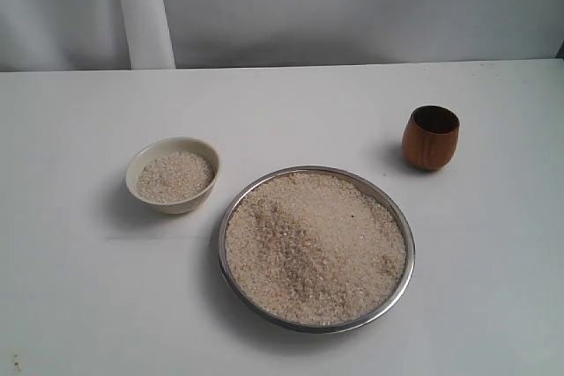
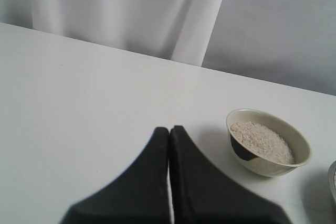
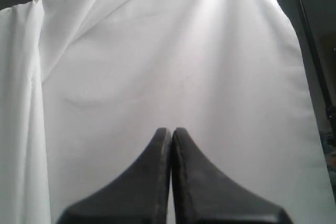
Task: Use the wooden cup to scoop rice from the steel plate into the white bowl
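A heap of rice fills the steel plate at the table's front centre. The white bowl stands to its left, part-filled with rice. The wooden cup stands upright and apart at the back right, its dark inside showing. Neither gripper appears in the exterior view. My left gripper is shut with nothing in it, above bare table, the white bowl some way off to its side. My right gripper is shut and empty, facing only the white curtain.
The white table runs across the whole exterior view, backed by a pale curtain with a fold at the left. A sliver of the steel plate's rim shows in the left wrist view.
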